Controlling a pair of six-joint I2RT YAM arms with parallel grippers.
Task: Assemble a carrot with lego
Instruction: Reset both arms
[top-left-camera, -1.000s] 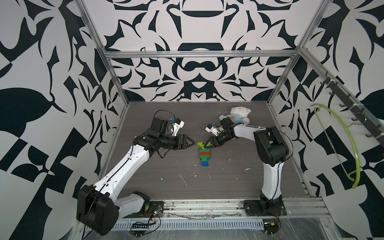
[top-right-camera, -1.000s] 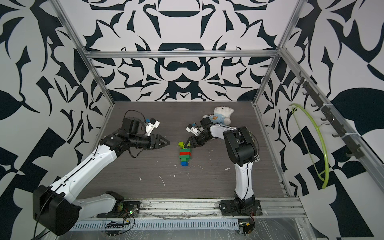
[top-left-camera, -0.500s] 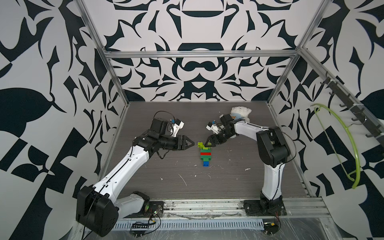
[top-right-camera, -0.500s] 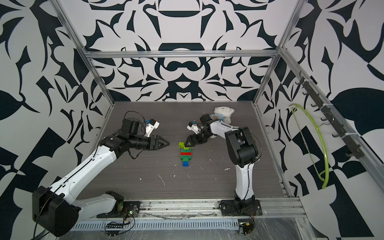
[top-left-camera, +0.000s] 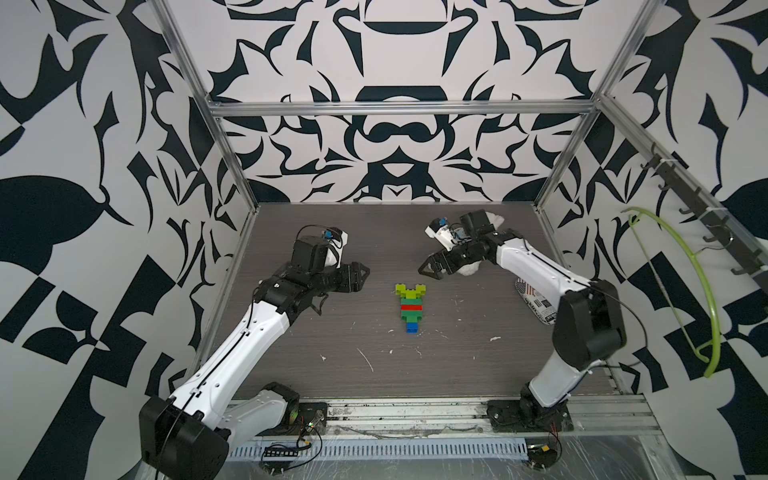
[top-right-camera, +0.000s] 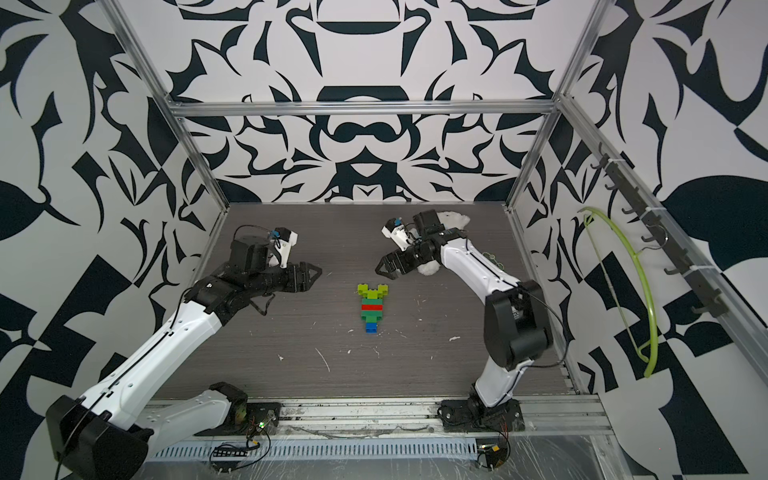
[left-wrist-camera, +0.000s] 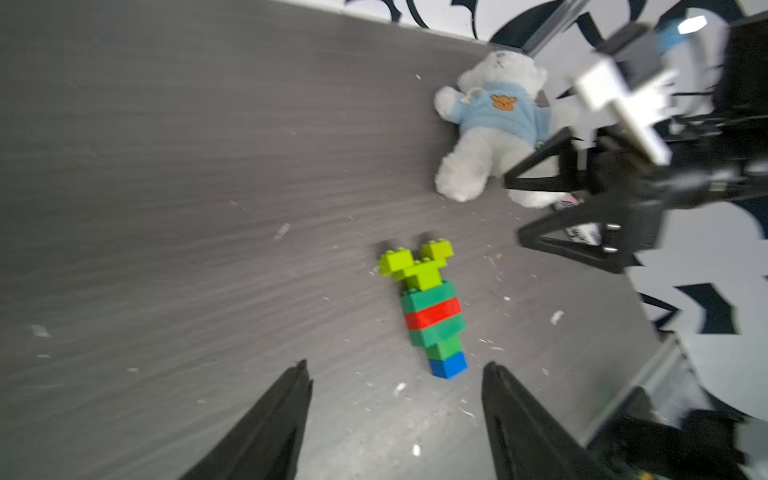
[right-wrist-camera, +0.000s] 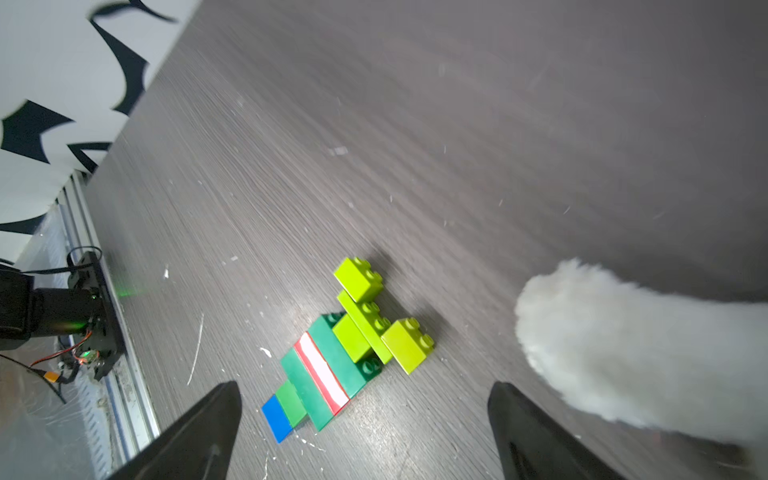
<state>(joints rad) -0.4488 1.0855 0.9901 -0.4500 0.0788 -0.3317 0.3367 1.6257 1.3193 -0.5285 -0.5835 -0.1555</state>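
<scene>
Two grippers here, both empty. The left gripper (left-wrist-camera: 390, 365) has its jaws spread with nothing between them; same deal for the right gripper (right-wrist-camera: 365, 386), spread really wide, holding nothing. In both top views they hang over the table (top-left-camera: 457, 357) with tips pointing toward each other, left gripper (top-left-camera: 361, 274) on one side, right gripper (top-left-camera: 426, 268) on the other.

Just out past both sets of tips, between them and touching neither, there's one carrot (top-left-camera: 410, 305); it lies flat on the table, forked end nearer the grippers, blue end farther from them. I count nine bricks in it from the right wrist view (right-wrist-camera: 332, 365): four lime green at the fork, three darker green, one red band, one blue tip; no loose bricks that I can see.

Right behind the right gripper there's one teddy bear (left-wrist-camera: 486, 137), white with a light blue sweater; its paw (right-wrist-camera: 623, 353) sits just beside that gripper's finger. It's mostly hidden by the arm from above.
</scene>
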